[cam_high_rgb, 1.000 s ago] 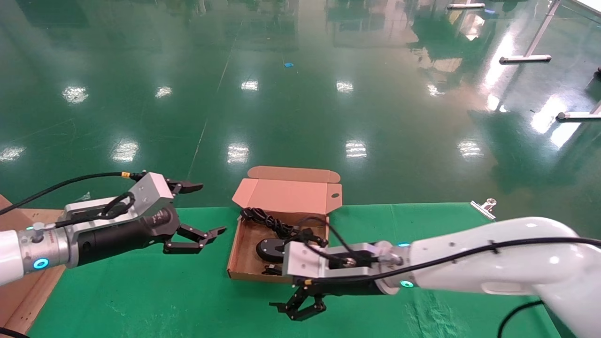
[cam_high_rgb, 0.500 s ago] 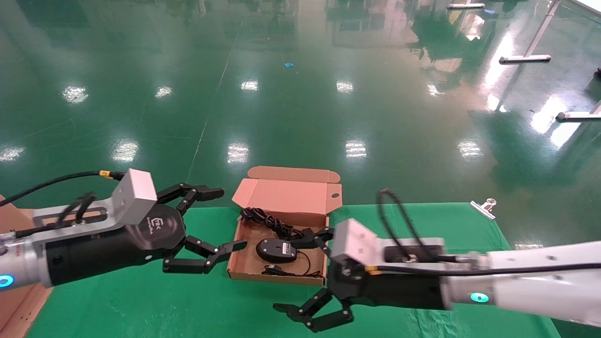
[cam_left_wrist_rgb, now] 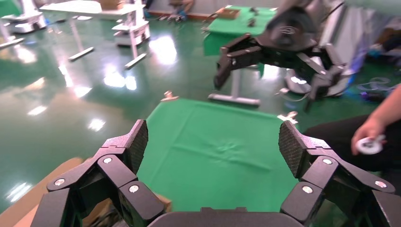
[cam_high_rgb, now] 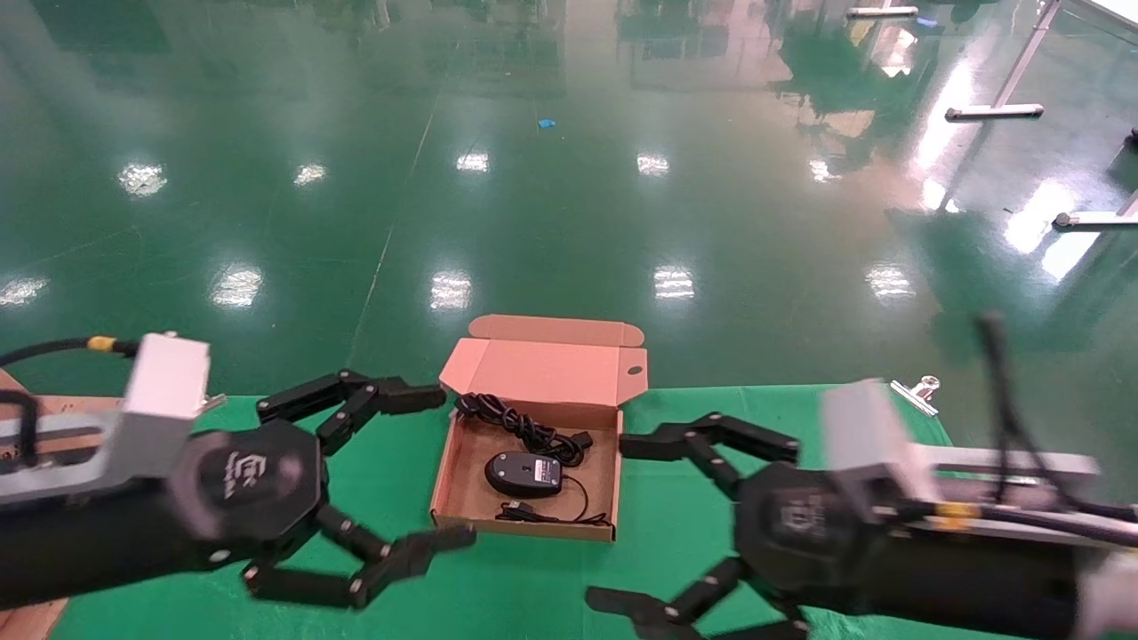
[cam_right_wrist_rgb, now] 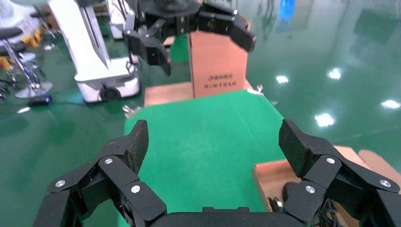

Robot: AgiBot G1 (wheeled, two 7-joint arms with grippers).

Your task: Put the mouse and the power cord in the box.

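Note:
The brown box lies open in the middle of the green table, its lid standing up at the back. Inside, the black mouse rests on the floor, its thin cable looped beside it. The bundled power cord lies along the box's back wall. Raised by the box's left side, my left gripper is open and holds nothing. My right gripper hangs open at the box's right front corner, also with nothing in it. A corner of the box shows in the right wrist view.
A metal clip sits at the table's back right edge. A wooden surface borders the table on the left. In the right wrist view a tall cardboard carton stands beyond the table. A person's hand shows in the left wrist view.
Both arms have drawn back toward the camera and risen. The right gripper has left the box's front, so the mouse now shows in full. Both grippers stay open.

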